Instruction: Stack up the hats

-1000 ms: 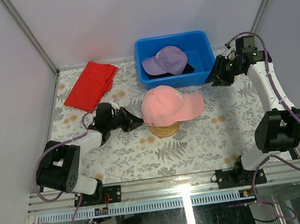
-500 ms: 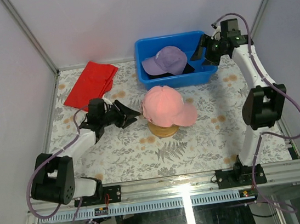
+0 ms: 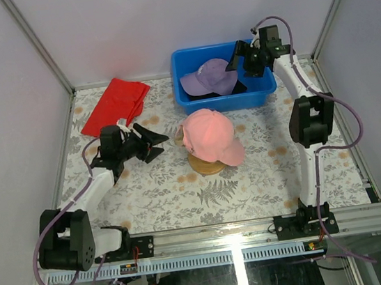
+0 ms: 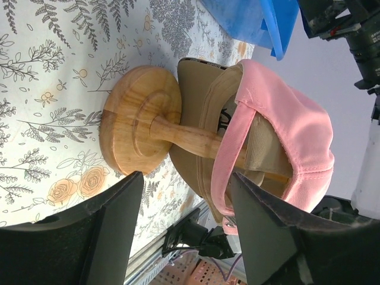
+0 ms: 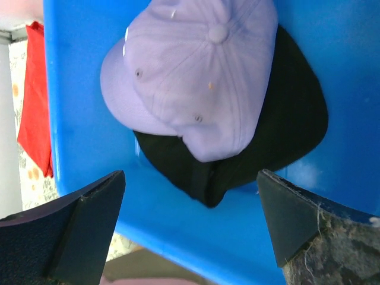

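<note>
A folded red cloth [image 3: 114, 109] lay at the upper left of the fern-printed surface [image 3: 155, 196]. Just below it the left hand [image 3: 157, 143] hovered with its fingers spread, holding nothing, aimed at the stand to its right.

At the centre stood one round wooden goblet-shaped stand [image 4: 139, 127] carrying two caps. A tan fabric cap [image 4: 199, 119] sat directly on it, and a pink fabric baseball cap [image 3: 209, 134] sat over the tan one. The pink cap's curved brim pointed toward the lower right of the top view, and its long axis ran along that diagonal.

In the upper middle, one blue plastic bin [image 3: 182, 65] held the other two caps, making four in all. A pale purple cap [image 3: 210, 76] lay crown up with its brim pointing left. It lay on a black cap [image 5: 285, 130], which showed at its right and lower edges.

The right hand [image 3: 237, 60] hung over the bin's right end, fingers spread and empty.
</note>
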Controlling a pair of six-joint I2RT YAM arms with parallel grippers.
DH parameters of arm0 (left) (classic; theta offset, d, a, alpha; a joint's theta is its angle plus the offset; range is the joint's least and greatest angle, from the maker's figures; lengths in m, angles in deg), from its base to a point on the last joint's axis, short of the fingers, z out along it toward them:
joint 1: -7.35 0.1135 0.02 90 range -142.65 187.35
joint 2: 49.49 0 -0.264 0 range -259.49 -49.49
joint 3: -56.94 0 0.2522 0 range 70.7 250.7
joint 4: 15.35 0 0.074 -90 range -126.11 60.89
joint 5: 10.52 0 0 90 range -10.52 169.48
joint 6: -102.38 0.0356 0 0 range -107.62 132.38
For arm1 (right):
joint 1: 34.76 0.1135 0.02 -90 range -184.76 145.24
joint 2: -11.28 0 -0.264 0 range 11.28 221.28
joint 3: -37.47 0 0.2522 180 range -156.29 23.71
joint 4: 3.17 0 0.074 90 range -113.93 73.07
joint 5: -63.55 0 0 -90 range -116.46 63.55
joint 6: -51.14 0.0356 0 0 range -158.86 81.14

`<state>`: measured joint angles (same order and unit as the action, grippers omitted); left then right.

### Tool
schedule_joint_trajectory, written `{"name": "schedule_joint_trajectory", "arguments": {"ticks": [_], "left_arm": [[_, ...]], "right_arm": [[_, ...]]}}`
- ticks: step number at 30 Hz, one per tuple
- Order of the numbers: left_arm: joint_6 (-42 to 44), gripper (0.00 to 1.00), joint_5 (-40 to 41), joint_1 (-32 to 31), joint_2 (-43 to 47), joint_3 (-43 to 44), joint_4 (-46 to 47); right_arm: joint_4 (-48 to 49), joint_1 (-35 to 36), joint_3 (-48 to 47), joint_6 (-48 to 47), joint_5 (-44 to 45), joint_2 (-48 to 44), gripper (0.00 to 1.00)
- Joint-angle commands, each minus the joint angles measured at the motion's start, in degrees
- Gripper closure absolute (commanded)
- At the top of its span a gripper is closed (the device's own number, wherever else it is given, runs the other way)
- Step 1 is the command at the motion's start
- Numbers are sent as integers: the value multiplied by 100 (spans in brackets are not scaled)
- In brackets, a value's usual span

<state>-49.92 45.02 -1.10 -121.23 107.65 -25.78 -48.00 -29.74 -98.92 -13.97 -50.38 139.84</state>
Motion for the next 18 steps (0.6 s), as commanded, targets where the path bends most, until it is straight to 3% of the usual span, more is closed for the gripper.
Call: {"name": "schedule_joint_trajectory", "arguments": {"ticks": [1, 13, 18], "left_arm": [[-188, 40, 44, 50, 146, 97, -55], [-3, 39, 32, 299, 169, 522, -405], [110, 39, -32, 409, 192, 731, -531]], "right_arm": [[697, 52, -429, 134, 264, 264, 1], [1231, 94, -1411, 682, 117, 1507, 0], [1825, 136, -1594, 1174, -428, 1902, 0]]}}
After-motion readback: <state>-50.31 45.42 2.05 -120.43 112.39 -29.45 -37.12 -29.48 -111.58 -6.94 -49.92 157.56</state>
